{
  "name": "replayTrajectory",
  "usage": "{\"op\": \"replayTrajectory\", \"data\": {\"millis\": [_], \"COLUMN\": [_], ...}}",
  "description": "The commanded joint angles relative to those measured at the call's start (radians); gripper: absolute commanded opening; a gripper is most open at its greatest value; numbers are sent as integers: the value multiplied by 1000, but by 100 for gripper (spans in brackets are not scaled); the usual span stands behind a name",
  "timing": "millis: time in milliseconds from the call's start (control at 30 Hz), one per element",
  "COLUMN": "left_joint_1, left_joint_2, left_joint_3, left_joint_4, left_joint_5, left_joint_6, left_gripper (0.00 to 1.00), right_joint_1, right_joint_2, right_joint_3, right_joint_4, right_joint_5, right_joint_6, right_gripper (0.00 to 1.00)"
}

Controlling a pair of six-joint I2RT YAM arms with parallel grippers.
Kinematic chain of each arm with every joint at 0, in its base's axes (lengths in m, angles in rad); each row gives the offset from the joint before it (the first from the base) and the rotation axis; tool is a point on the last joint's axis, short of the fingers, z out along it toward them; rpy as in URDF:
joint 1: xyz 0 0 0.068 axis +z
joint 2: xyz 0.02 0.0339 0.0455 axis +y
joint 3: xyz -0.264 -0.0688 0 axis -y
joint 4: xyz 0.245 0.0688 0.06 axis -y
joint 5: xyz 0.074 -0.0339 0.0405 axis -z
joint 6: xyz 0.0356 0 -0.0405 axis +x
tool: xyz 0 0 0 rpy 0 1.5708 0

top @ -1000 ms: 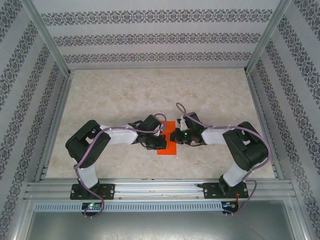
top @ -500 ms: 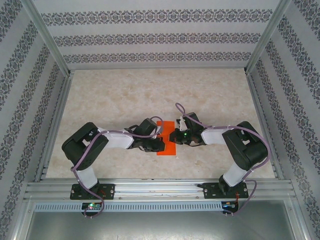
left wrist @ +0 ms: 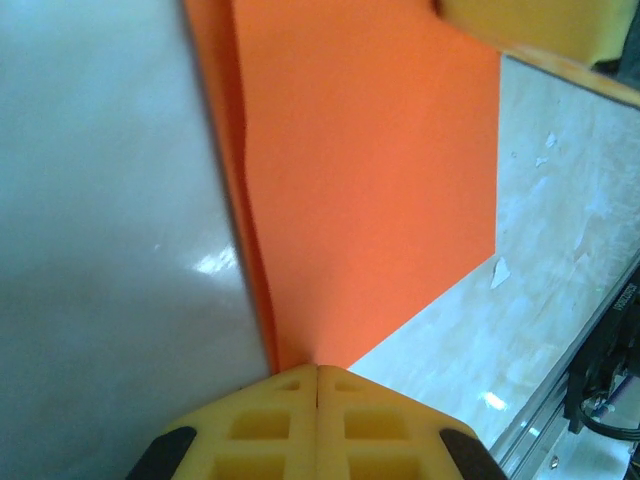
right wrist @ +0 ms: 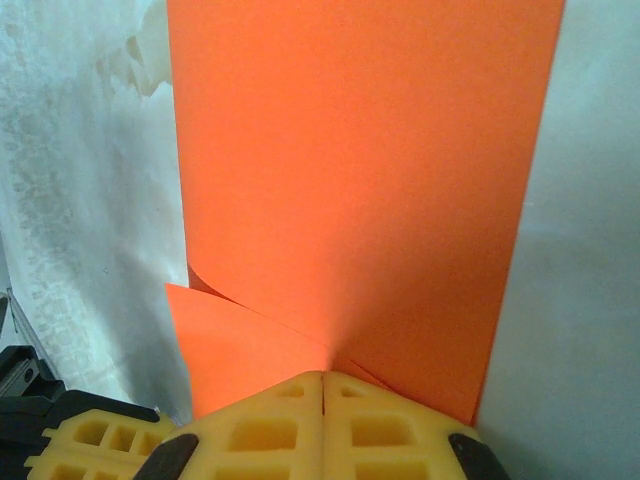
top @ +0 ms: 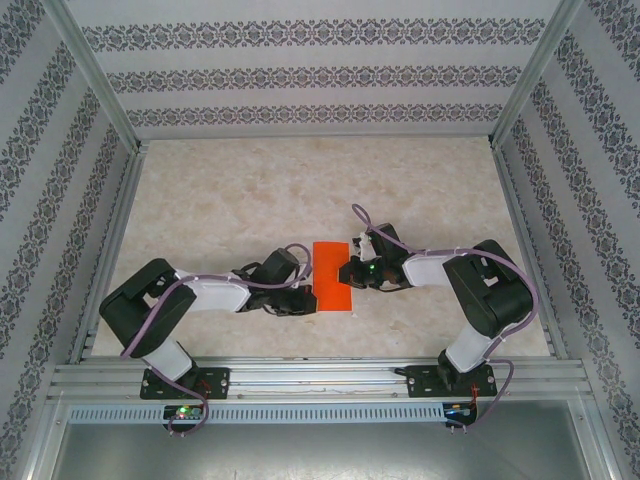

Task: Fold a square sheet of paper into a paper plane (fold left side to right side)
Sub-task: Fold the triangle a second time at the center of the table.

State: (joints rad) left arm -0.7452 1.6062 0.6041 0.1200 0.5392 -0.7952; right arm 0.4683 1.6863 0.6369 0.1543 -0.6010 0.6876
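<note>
Evidently both pairs of jaws press, closed, on the square sheet of paper (top: pixel 333 277) to hold its fold flat.

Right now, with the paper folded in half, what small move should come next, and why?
Probably press the left gripper along the folded left edge of the paper. In the left wrist view the two layers gape beside the closed tips, so the crease looks soft. The right gripper, closed at the opposite edge, could pin it meanwhile.
</note>
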Motion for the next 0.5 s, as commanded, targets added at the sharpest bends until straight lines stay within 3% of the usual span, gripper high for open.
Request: {"op": "replayTrajectory", "data": {"millis": [0,133,200,467], "left_joint_1": [-8,-3,5,97], "left_joint_2": [-21,-73,-110,-180], "left_joint_3": [-47,-34,-25,-11], "left_joint_4": [-166,-179,-179,-58], "left_joint_5": [-42,-62,-77,-66], "left_joint_6": [-13,-5,-5,-10], "left_gripper": [0,0,6,33], "right_joint_1": [-19,-14,-13,-37], "right_joint_2": [32,-13,-57,-276], "right_joint_3": [-9,15,25,-20], "right_joint_4": [-111,-106,-95,-117], "right_joint_5": [94,54,40,125], "right_joint_6": [-36,-23,-10,-44], "right_gripper": [0,0,2,51]}}
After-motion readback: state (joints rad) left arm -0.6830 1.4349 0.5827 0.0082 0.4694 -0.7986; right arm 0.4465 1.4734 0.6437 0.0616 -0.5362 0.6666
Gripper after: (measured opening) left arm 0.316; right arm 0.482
